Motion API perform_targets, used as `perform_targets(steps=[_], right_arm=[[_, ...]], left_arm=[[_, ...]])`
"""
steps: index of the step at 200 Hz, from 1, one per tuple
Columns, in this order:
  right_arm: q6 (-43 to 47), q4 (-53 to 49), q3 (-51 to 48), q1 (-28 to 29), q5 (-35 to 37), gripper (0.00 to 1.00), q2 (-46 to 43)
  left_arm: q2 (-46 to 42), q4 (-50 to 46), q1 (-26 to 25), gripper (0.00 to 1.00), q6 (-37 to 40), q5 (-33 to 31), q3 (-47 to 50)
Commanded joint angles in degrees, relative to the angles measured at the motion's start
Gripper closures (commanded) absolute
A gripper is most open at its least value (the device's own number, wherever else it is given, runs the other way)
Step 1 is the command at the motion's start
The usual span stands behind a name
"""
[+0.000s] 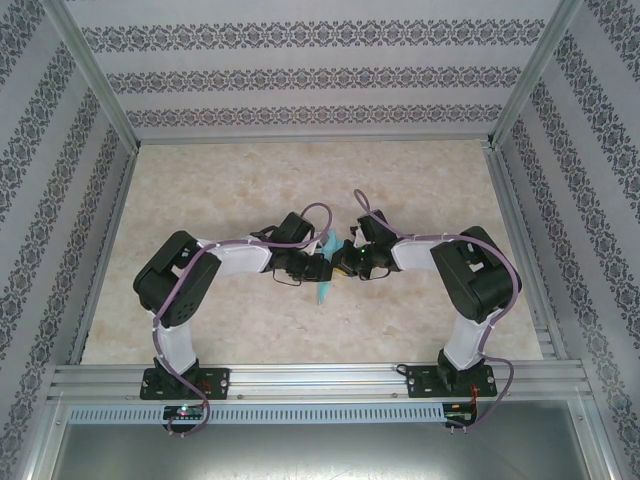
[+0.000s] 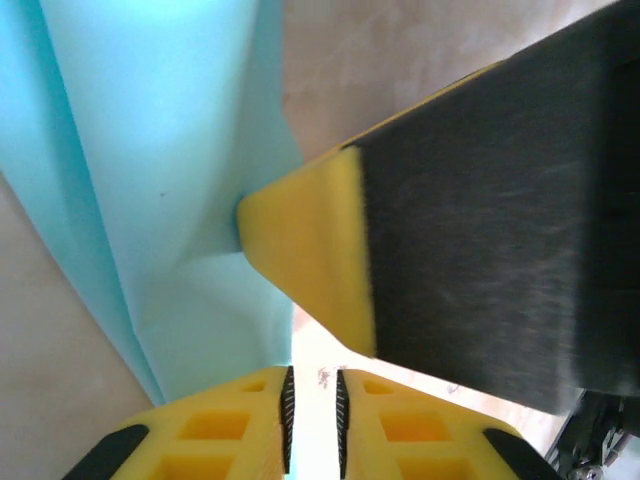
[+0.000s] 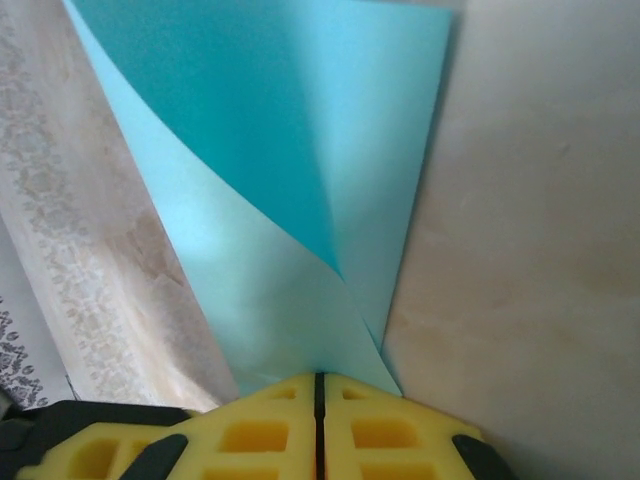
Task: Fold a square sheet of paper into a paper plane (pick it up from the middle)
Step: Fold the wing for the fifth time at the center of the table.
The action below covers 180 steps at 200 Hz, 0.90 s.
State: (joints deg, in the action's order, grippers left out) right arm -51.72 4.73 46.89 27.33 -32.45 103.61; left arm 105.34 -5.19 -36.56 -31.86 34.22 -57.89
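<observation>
Paper plane (image 3: 300, 200), part-folded, sits at mid-table (image 1: 250, 180) between both arms, within reach of each. Right gripper (image 3: 320, 385) is pressed together on its edge to steady it. Left gripper (image 2: 313, 385) jaws stand narrowly parted by the paper's edge, not gripping it.

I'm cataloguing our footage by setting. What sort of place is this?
Probably a lab test cell for robot handling, not a home: an aluminium frame encloses wallpaper-patterned panels, and a left arm and right arm bolted to a rail work over a marble-look table.

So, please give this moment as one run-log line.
right gripper: shut on paper plane | left gripper: jaws slightly apart | place: table centre
</observation>
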Motion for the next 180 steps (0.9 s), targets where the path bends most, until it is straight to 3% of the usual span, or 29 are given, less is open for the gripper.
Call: perform_targets(steps=[1,180], right_arm=[[2.3,-5.7,-0.2,0.7,5.0,0.91,2.8],[1.7,-5.9,-1.8,0.9,7.1,0.92,3.2]], left_arm=[[-4.8,-2.8,-0.4,0.76,1.0,-1.9,0.6],[-3.4,-1.5,-4.6,0.81,-2.5,-3.6,4.9]])
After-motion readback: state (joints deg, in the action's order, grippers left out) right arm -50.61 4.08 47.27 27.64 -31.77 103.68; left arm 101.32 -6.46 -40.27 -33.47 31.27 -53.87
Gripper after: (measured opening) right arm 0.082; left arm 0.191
